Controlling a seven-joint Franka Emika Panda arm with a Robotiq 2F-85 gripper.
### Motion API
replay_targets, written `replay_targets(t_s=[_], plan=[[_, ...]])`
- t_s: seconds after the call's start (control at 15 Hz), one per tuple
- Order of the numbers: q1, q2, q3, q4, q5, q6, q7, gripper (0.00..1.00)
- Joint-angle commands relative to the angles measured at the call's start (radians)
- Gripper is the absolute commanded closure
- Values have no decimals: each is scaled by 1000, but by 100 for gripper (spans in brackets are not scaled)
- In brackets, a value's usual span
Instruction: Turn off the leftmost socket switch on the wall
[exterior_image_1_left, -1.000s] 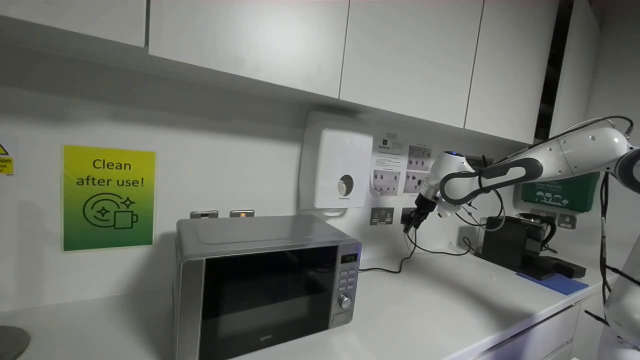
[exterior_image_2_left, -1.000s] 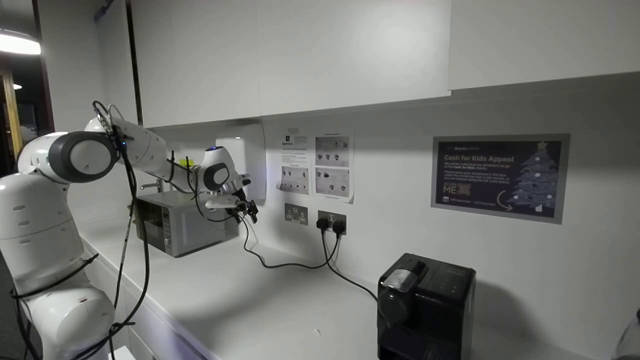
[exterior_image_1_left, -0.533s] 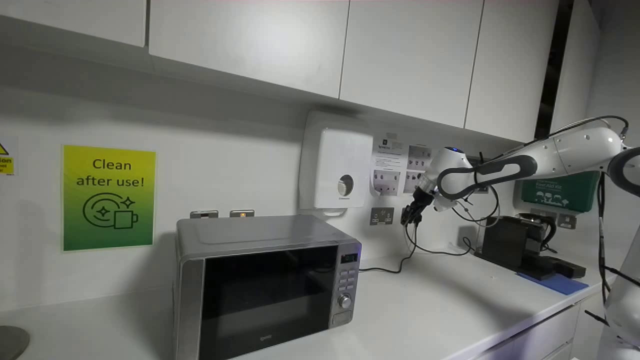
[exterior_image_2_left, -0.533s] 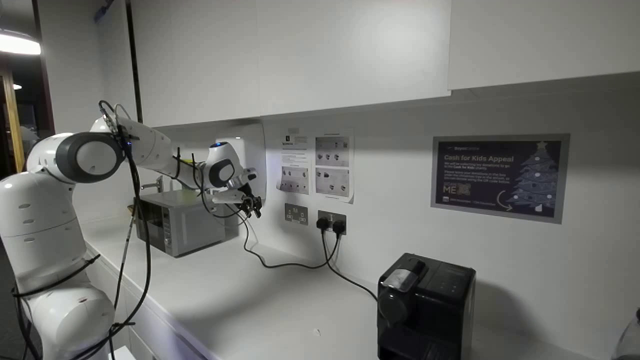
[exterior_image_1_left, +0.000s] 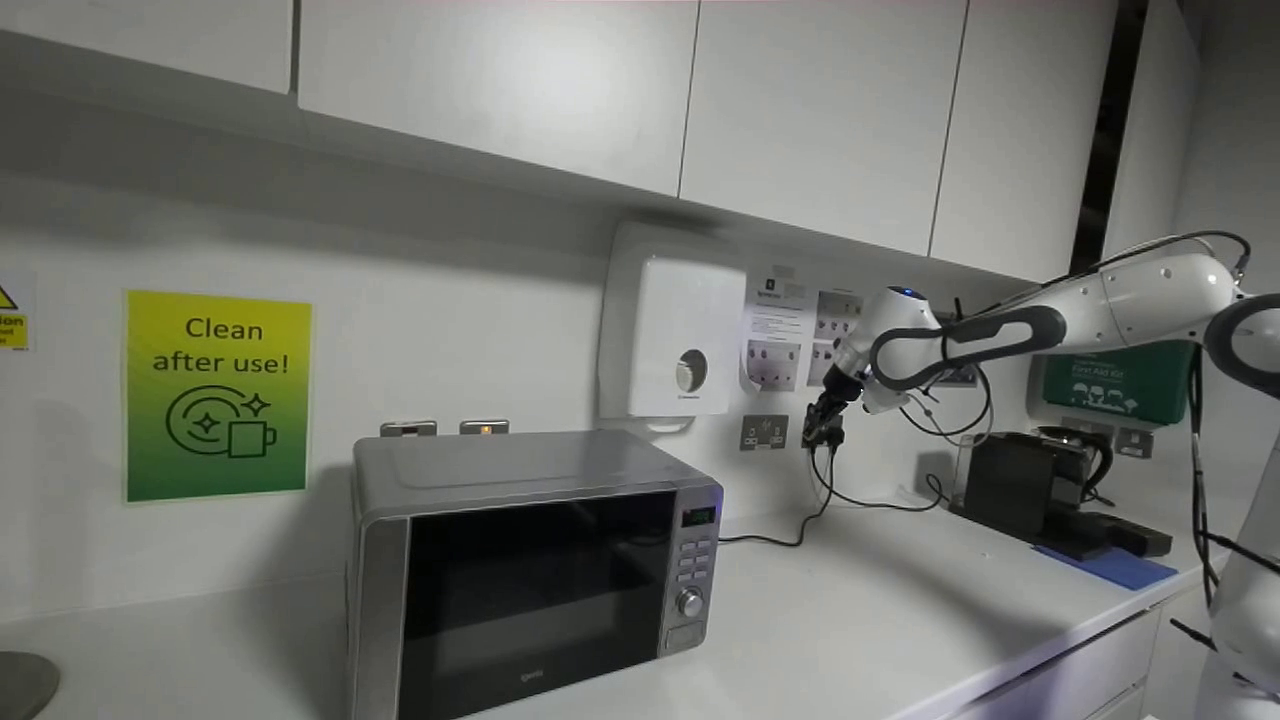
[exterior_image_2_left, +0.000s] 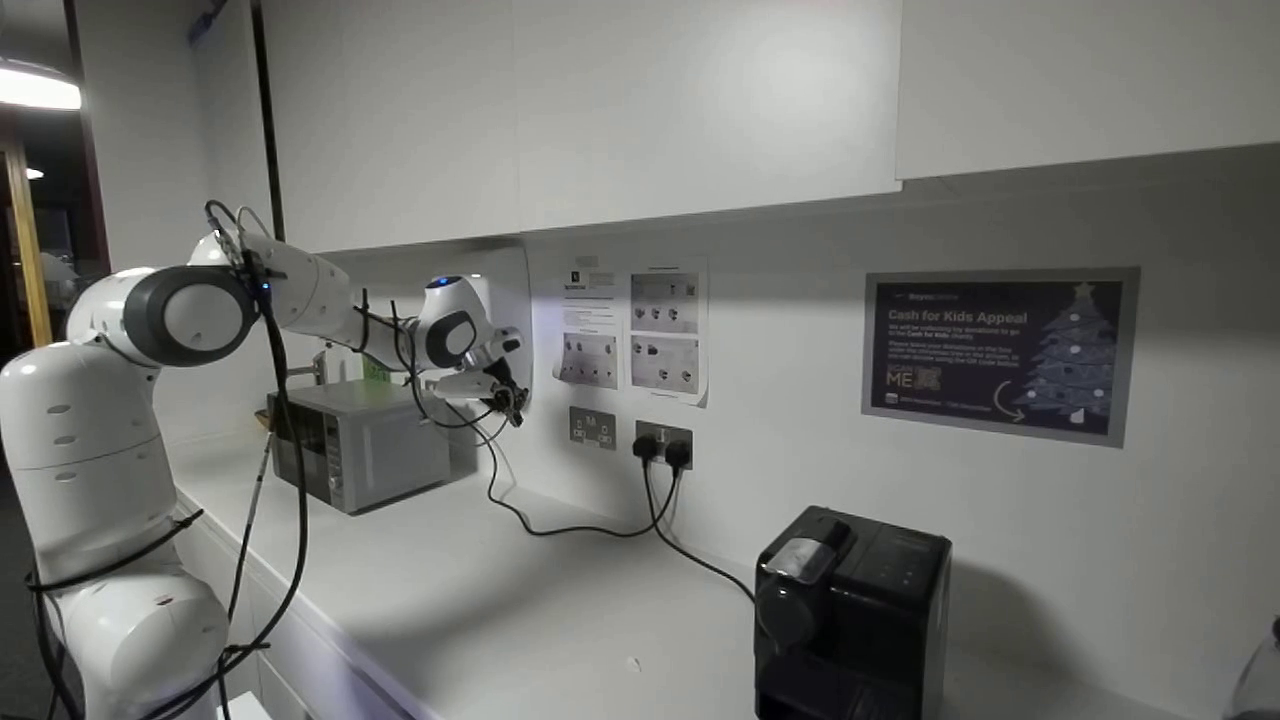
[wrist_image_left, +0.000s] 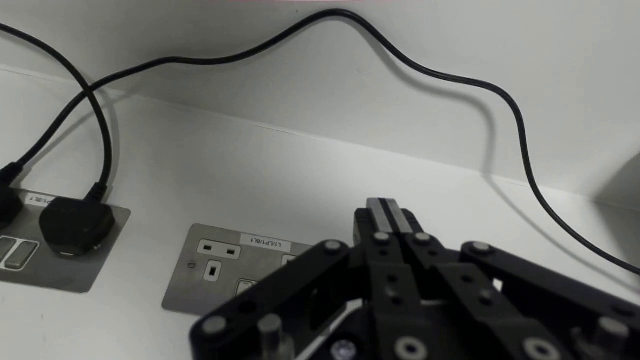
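Wrist view, read left to right: a black plug (wrist_image_left: 77, 225) sits in the plugged plate (wrist_image_left: 65, 272) at the left edge. Next to it, apart, is the unplugged socket plate (wrist_image_left: 245, 265), its left-hand outlet (wrist_image_left: 218, 257) in plain sight. Near the lower side of that plate one switch (wrist_image_left: 245, 286) shows in part; the gripper (wrist_image_left: 390, 215) hides the rest with its linkage. The jaws are closed on themselves — only a thin dark seam divides the pads (wrist_image_left: 378, 216). The switch lies to the left of the pads and lower in this view, apart from them. A black cable (wrist_image_left: 440, 75) crosses above and comes down on the right. Orientation: the plate's long axis runs left to right, dropping toward the right, and its label (wrist_image_left: 265, 243) reads upside down. The switch's own long axis and its on or off position cannot be determined.

In an exterior view, left to right: the arm (exterior_image_2_left: 195, 315), the microwave (exterior_image_2_left: 395, 440) on the counter (exterior_image_2_left: 560, 620), the gripper, the unplugged socket plate, the plugged plate and a coffee machine (exterior_image_2_left: 870, 600). The unplugged socket plate is fixed flat on the wall (exterior_image_2_left: 770, 430), facing out over the counter, long axis near level; the gripper stands to its left — wall shows between. In an exterior view with a white dispenser (exterior_image_1_left: 680, 330) above and left of that plate, the gripper appears to its right, overlapping the plugged plate
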Motion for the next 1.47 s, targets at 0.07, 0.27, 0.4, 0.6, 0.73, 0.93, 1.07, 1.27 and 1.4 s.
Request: replay_targets(t_s=[0.07, 0.27, 0.4, 0.6, 0.73, 0.93, 1.07, 1.27, 1.4], plan=[[-2, 1, 3, 3, 0, -3, 0, 99], [-2, 1, 3, 3, 0, -3, 0, 99], [-2, 1, 3, 3, 0, -3, 0, 99], [-2, 1, 3, 3, 0, -3, 0, 100], [-8, 22, 2, 12, -18, 28, 25, 100], [-12, 51, 0, 29, -26, 47, 53, 100], [-14, 71, -1, 37, -32, 75, 75, 100], [-16, 111, -5, 61, -29, 129, 107, 100], [-17, 142, -8, 90, -33, 151, 136, 100]])
